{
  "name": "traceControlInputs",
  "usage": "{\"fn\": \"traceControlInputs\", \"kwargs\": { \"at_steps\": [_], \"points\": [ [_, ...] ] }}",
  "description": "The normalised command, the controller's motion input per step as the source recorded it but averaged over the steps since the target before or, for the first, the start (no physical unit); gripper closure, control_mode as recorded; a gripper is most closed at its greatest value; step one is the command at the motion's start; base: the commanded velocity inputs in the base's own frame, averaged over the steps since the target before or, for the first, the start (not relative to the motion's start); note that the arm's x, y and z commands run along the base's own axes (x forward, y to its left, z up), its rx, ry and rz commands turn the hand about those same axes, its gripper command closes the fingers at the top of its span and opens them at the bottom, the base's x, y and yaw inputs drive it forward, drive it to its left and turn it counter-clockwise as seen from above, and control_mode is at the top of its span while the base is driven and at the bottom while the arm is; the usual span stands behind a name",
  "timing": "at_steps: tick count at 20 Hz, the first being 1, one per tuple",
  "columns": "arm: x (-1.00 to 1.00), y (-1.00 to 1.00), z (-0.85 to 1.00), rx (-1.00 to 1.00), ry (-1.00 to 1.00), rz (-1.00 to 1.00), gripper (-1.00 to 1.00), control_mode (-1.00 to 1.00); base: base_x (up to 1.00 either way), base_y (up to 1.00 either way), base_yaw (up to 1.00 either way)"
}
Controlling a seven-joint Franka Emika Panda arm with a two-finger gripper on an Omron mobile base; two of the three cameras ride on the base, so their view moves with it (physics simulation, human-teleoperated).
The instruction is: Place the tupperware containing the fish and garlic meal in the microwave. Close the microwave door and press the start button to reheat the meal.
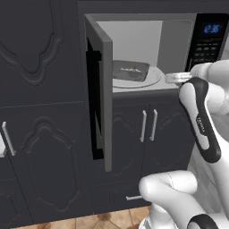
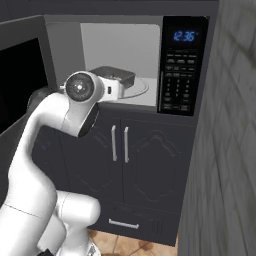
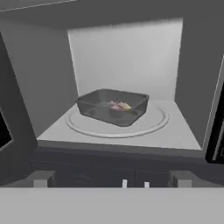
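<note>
The tupperware [image 3: 113, 106] sits on the turntable [image 3: 153, 124] inside the microwave [image 1: 176, 44]. The microwave door [image 1: 102, 85] stands open, left of the arm. The gripper [image 3: 112, 179] seems spread wide, empty, above the cabinet doors [image 2: 120, 145].

Three cameras, all aimed at the open microwave [image 1: 147, 53].

Left base view: from behind and left, looking forward past the edge-on microwave door [image 1: 100, 89]. Right base view: from behind and right, facing the cavity and black side panel [image 2: 182, 65] squarely. Hand view: close, level, straight into the cavity. Shared by all: turntable [image 3: 116, 124] carrying the tupperware [image 3: 113, 106].
</note>
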Motion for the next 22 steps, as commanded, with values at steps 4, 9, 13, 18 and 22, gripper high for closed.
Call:
{"fn": "traceControlInputs", "kwargs": {
  "at_steps": [4,9,13,18,22],
  "points": [
    [-1.00,0.62,0.08,-0.40,0.00,0.20,-1.00,-1.00,0.00,0.00,0.00],
    [-1.00,0.64,0.05,-0.42,0.00,0.08,-1.00,-1.00,0.00,0.00,0.00],
    [-1.00,0.27,0.07,-0.42,0.00,0.03,-1.00,-1.00,0.00,0.00,0.00],
    [-0.89,0.20,0.15,-0.39,-0.03,0.01,-1.00,-1.00,0.00,0.00,0.00],
    [-0.39,0.25,0.15,-0.29,-0.10,0.00,-1.00,-1.00,0.00,0.00,0.00]
  ]
}}
